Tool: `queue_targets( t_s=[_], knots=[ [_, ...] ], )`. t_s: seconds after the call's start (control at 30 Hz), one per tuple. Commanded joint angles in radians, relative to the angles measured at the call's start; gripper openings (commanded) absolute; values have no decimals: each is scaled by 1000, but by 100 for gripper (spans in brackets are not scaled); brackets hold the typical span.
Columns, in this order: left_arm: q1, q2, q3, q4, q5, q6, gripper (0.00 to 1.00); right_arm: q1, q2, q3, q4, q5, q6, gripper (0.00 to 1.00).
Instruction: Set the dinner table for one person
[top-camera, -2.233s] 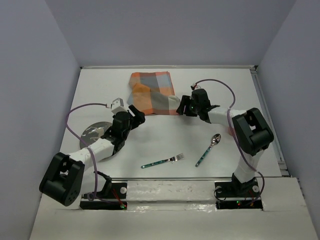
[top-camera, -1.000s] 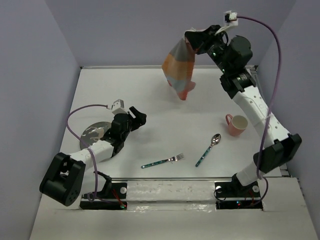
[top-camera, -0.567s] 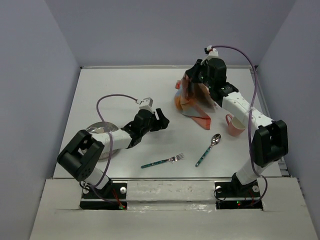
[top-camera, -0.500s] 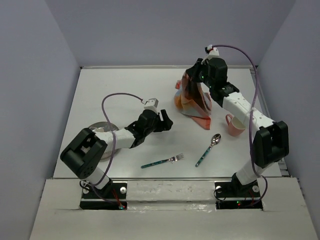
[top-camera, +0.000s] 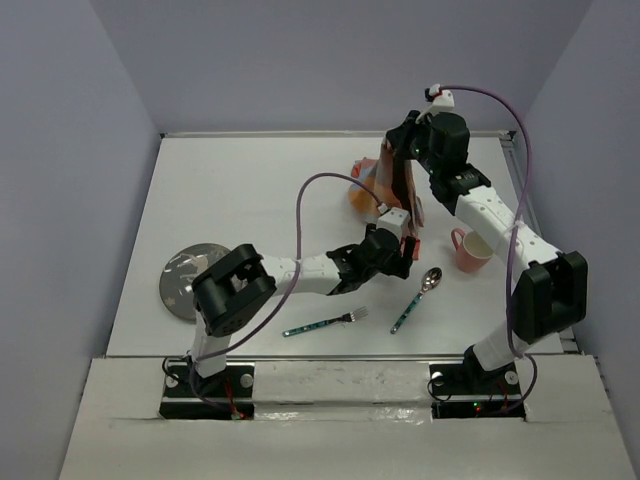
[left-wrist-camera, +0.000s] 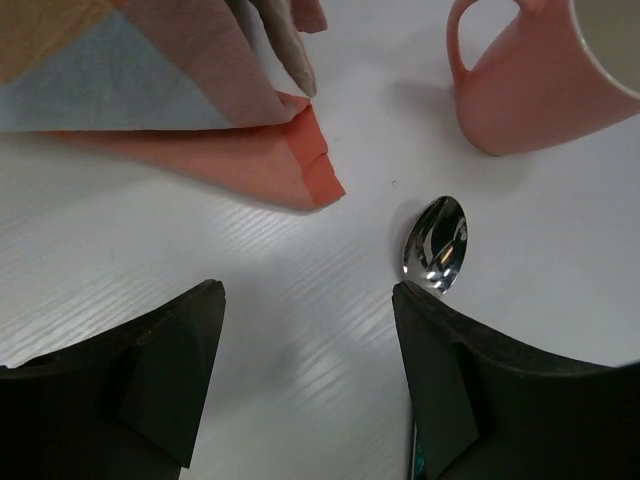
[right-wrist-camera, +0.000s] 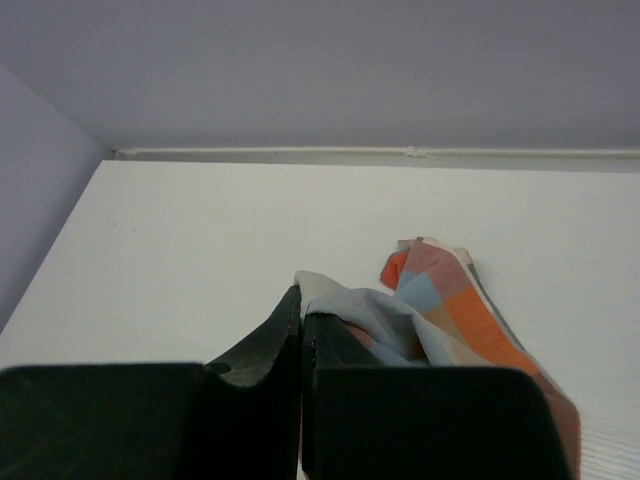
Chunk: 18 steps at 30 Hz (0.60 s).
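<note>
On the white dinner table the orange-and-grey plaid placemat hangs crumpled, its lower end resting on the surface. My right gripper is above it, shut on the cloth's upper edge; in the right wrist view the right gripper pinches a pale fold of the placemat. My left gripper is stretched across the middle, open and empty. In its wrist view the left gripper hovers just short of the placemat's orange corner, with the spoon by its right finger.
A pink mug stands right of the placemat, also seen as the mug in the left wrist view. The spoon and a fork lie near the front edge. A silver plate sits at the left.
My left arm has reached far to the right, from the table's middle to the placemat's lower corner. My right gripper has closed on the placemat and lifted it high.
</note>
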Motion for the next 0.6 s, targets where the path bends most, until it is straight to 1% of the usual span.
queue_targets(
  t_s=[0.0, 0.2, 0.4, 0.5, 0.57],
  knots=[
    [-22, 126, 160, -94, -128, 68, 79, -39, -79, -31, 36, 26, -29, 0],
    [-42, 279, 352, -157, -151, 100, 78, -91, -124, -71, 22, 19, -40, 0],
    [-49, 385, 478, -220, -183, 128, 71, -120, -142, -94, 19, -2, -32, 0],
    [-49, 419, 524, -231, -177, 136, 69, -120, -145, -97, 20, -1, -29, 0],
    [-53, 448, 552, -250, -152, 137, 67, -120, -147, -98, 20, -31, -28, 0]
  ],
)
